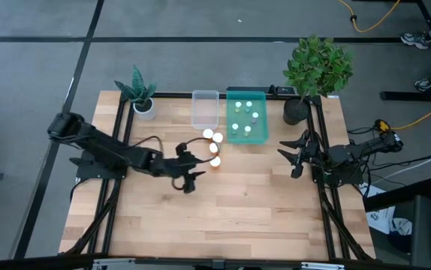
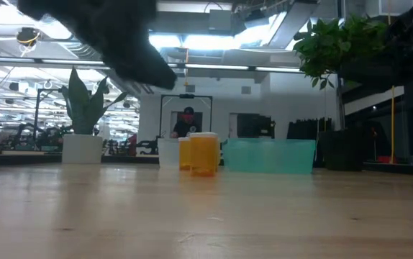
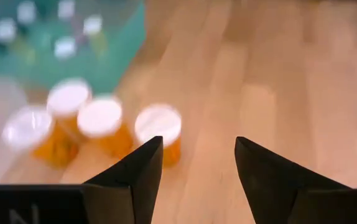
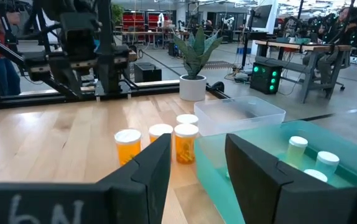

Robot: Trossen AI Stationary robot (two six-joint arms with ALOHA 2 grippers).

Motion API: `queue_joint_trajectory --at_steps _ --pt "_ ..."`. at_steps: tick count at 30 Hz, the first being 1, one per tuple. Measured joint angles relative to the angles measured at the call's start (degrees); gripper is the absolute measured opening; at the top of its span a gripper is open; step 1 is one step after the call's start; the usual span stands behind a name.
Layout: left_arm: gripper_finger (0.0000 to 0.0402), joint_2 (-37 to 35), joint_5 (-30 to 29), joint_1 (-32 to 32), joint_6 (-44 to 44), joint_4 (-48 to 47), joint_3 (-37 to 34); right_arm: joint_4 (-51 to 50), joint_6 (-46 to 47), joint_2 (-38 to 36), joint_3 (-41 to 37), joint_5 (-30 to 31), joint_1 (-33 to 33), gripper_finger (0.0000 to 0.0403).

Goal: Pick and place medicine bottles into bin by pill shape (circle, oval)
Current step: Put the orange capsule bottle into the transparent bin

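Medicine bottles: four orange-bodied, white-capped bottles (image 1: 214, 148) stand clustered on the bench (image 1: 223, 217), just beside the near corners of the clear bin (image 1: 205, 109) and the teal bin (image 1: 246, 116). Several small pale bottles (image 1: 246, 115) already stand inside the teal bin, presumably sorted by pill shape; the clear bin appears to hold none. The grouping keeps the remaining orange bottles within easy reach of the left arm. The left claw (image 1: 191, 169) hovers close to the cluster, its fingers released and spread apart, holding nothing; in its wrist view the nearest bottle (image 3: 158, 129) sits just off the gap, towards one fingertip. The right claw (image 1: 297, 156) waits near the bench's right edge, fingers parted and empty.
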Motion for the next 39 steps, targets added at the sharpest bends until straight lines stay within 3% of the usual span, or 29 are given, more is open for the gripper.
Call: queue_joint_trajectory --at_steps 4,8,15,18,22,24,31,39 --pt "0.0192 5.53 -0.31 1.41 -8.66 -15.40 10.15 -0.02 -0.03 0.00 0.00 0.00 0.00 0.0154" --pt "0.0192 10.62 0.17 2.49 -9.96 -24.61 18.99 -0.02 -0.09 0.00 0.02 0.00 0.00 0.0154" --pt "0.0192 16.15 5.05 2.62 -3.02 -26.56 27.84 -0.02 -0.06 0.00 0.02 0.00 0.00 0.0154" --pt "0.0192 16.46 6.63 2.86 -2.89 -27.14 29.87 0.00 0.01 0.00 0.02 0.00 0.00 0.0154" --pt "0.0205 16.47 16.98 5.12 -7.63 -30.02 32.06 -0.02 -0.09 0.00 0.02 0.00 0.00 0.0154" --pt "0.0220 16.47 19.30 6.38 -9.32 -31.75 32.30 0.01 -0.10 0.01 0.02 0.00 0.00 0.0154" --pt "0.0279 16.47 20.02 9.71 -10.87 -36.47 32.30 0.00 -0.15 0.00 0.04 0.00 0.00 0.0154" --pt "0.0277 17.21 20.68 10.31 -8.12 -40.71 32.30 0.01 -1.37 0.00 0.04 0.02 0.00 0.0154"
